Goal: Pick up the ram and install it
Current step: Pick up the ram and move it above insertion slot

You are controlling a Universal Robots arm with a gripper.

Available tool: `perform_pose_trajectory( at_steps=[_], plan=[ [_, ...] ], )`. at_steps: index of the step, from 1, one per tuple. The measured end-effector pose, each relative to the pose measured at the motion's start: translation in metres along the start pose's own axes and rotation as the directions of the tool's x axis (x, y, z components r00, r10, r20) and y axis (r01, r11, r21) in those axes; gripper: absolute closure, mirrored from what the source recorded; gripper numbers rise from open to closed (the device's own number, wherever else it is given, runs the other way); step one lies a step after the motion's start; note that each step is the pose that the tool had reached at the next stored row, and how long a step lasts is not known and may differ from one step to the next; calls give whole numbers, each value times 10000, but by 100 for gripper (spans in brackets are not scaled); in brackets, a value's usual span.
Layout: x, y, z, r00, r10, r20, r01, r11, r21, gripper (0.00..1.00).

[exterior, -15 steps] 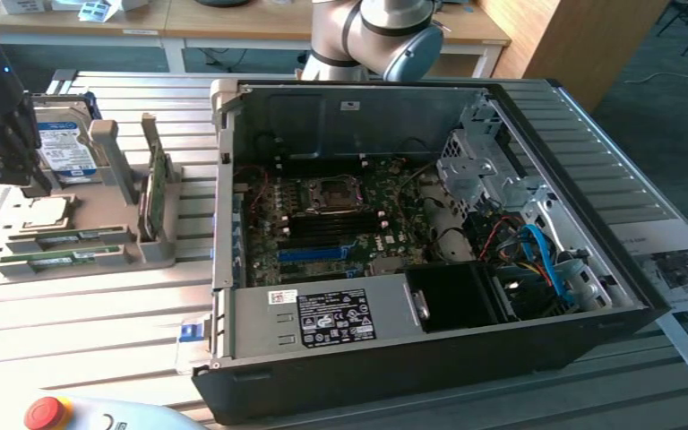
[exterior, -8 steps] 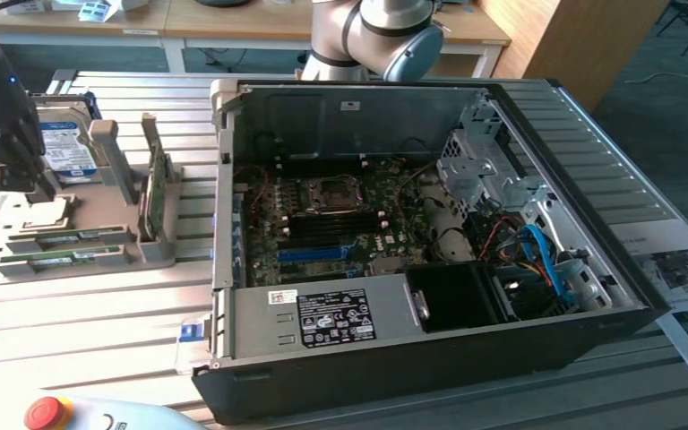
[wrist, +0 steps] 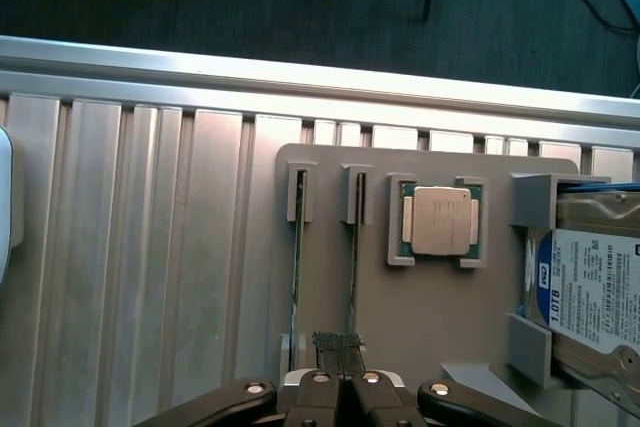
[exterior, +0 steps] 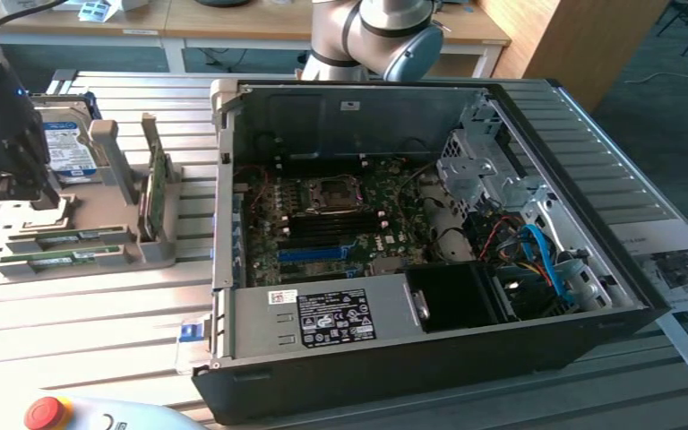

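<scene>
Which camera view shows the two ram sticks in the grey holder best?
The exterior view: the ram sticks show their green sides and white labels there. The wrist view sees the sticks edge-on, as thin lines.

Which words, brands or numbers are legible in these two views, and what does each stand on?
"WD": blue-and-white label of the silver hard drive, wrist view.
"1.0TB": same label, beside the logo.
Too small or blurred to read:
the black label on the grey power supply;
the small white sticker beside it;
the white label strips on the green ram sticks;
the printed paper sheets by the black computer case.
</scene>
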State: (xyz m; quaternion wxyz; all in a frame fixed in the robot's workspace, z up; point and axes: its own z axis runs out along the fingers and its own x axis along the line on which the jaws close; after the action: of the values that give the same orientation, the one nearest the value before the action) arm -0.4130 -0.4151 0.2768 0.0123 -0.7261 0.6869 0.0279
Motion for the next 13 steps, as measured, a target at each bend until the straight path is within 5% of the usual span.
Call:
perform_pose_trajectory(
  at_steps=[13],
  plan=[
    [8, -2, 141, 10000, 0, -1, 0, 10000, -2, 89]
  ],
)
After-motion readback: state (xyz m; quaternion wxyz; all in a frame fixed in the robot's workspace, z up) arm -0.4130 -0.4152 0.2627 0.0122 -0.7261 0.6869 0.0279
